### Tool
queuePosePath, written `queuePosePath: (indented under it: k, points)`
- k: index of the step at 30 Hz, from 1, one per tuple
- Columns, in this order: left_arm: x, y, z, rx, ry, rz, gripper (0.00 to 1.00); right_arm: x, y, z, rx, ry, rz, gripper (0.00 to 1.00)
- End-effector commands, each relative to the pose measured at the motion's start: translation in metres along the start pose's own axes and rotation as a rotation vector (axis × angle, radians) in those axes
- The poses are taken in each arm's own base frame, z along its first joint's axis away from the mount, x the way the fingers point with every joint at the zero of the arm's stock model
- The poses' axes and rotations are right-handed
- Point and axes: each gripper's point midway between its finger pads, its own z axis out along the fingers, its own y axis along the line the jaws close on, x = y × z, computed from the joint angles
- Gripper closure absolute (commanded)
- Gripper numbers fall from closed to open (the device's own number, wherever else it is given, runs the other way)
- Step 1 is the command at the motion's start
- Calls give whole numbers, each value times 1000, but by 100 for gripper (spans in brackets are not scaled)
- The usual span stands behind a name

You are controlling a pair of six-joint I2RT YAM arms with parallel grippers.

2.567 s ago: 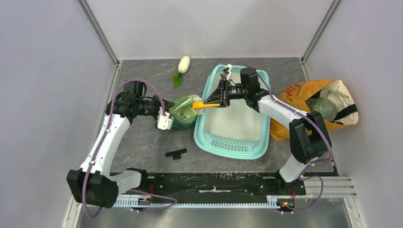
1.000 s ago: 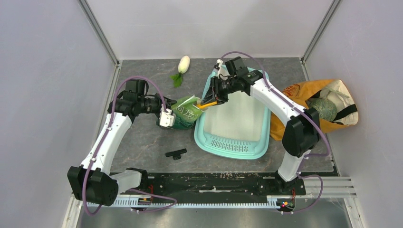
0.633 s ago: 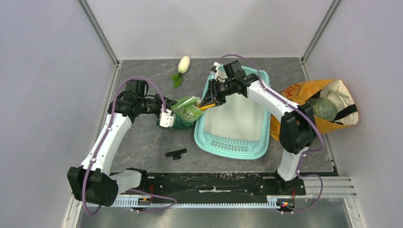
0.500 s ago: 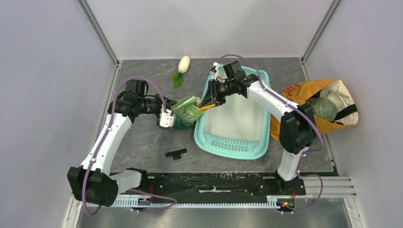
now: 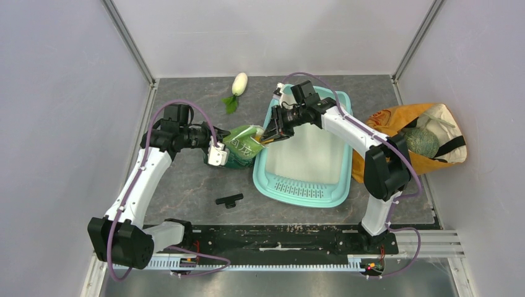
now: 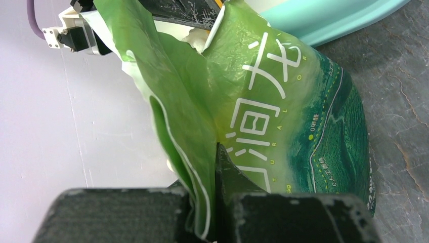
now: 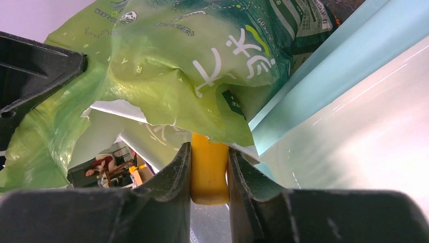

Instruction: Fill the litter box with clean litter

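Observation:
The teal litter box lies mid-table, and its white basin shows no granules. A green printed pouch stands at its left rim, mouth turned toward the box. My left gripper is shut on the pouch's edge, and the fold is pinched between the jaws. My right gripper is shut on the handle of the orange scoop. The scoop's head is hidden inside the pouch's mouth, just beside the box's rim. The litter is hidden.
An orange cloth bag with stuff inside lies against the box's right side. A white radish toy with green leaves sits at the back. A small black piece lies in front of the pouch. Grey walls close the sides.
My right gripper has moved down a little and turned with the scoop in the pouch's mouth. The left arm and the pouch have stayed put.

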Motion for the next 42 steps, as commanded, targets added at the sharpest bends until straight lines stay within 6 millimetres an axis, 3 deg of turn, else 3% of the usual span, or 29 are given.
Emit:
queuePosePath:
  k: [1, 4, 7, 12, 19, 26, 28, 34, 42]
  points:
    - [-24, 41, -6, -117, -69, 177, 98, -2, 12, -8, -17, -25, -56, 77]
    - [-24, 40, -6, -117, -68, 176, 98, -4, 10, -8, -4, -35, -52, 92]
    - [-25, 40, -7, -118, -68, 176, 98, -4, 11, -9, -3, -32, -48, 100]
    - [-26, 39, -6, -117, -74, 177, 98, -12, 18, -19, 46, -78, -44, 100]
    - [-27, 40, -7, -121, -73, 181, 98, -20, 15, -8, 186, -94, -26, 100]
    - [-27, 38, -7, -119, -73, 183, 98, -29, 36, -29, 287, -135, -55, 100]
    - [-27, 38, -6, -117, -77, 186, 98, -26, 32, -29, 320, -125, -66, 100]
    - [-26, 37, -4, -112, -84, 188, 98, -6, 1, 4, 379, -32, -35, 100]
    - [-26, 34, -1, -105, -89, 182, 98, -7, -8, 47, 344, 0, -41, 100]
